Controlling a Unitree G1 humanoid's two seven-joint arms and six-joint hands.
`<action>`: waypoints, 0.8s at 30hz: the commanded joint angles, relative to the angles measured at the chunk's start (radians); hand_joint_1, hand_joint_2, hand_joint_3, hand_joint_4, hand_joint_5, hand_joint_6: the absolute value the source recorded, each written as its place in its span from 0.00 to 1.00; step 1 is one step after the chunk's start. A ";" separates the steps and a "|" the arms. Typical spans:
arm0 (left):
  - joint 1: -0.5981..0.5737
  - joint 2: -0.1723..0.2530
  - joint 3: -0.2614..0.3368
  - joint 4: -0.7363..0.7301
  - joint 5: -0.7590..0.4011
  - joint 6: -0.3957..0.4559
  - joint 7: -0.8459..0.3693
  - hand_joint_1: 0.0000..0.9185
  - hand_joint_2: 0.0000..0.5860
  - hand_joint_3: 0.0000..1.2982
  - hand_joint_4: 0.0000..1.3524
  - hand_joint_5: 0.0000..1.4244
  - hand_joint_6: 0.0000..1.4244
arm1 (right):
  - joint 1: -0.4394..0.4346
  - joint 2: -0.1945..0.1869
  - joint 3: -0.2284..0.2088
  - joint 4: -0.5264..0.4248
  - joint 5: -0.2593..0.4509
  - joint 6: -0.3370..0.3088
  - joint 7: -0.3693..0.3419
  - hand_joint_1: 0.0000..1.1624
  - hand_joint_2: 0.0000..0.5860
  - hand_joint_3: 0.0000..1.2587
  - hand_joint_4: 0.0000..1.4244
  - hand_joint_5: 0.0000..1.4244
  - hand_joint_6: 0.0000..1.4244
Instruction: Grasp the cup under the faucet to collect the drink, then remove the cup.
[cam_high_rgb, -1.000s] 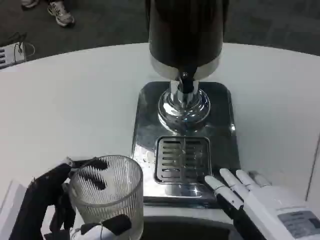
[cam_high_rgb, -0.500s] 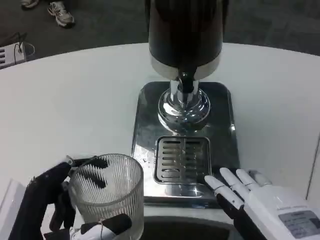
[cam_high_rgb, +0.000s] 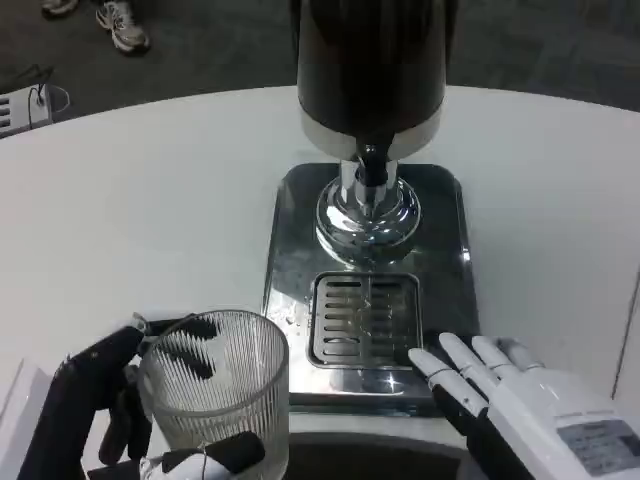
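One step looks done: left hand (cam_high_rgb: 95, 405) grips the empty cup (cam_high_rgb: 213, 385), well short of the faucet (cam_high_rgb: 372, 165). Filling and removal remain. Right hand (cam_high_rgb: 500, 395) is held open.

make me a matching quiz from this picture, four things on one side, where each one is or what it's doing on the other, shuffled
Things:
1. cup
2. left hand
3. right hand
4. drip grate

States:
A. fingers spread, held above the tray's front edge
B. set in the shiny tray, below the faucet
C. ribbed clear glass, left of the tray
D. wrapped around the glass

Pairs: 1-C, 2-D, 3-A, 4-B
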 joint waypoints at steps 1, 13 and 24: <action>0.001 -0.002 0.004 0.001 -0.006 -0.030 0.009 0.62 0.00 0.73 0.80 0.89 1.00 | 0.000 0.009 0.002 -0.011 -0.002 -0.017 -0.002 0.45 0.82 0.08 0.00 0.00 0.00; -0.132 -0.025 -0.017 0.097 0.119 -0.004 0.070 0.62 0.00 0.73 0.80 0.89 1.00 | 0.047 0.042 0.035 -0.046 -0.015 -0.033 -0.002 0.45 0.82 0.08 0.00 0.00 0.00; -0.316 -0.005 -0.045 0.282 0.226 0.008 0.166 0.62 0.00 0.73 0.80 0.89 1.00 | 0.111 0.066 0.016 -0.062 0.001 -0.086 -0.018 0.45 0.82 0.08 0.00 0.00 0.00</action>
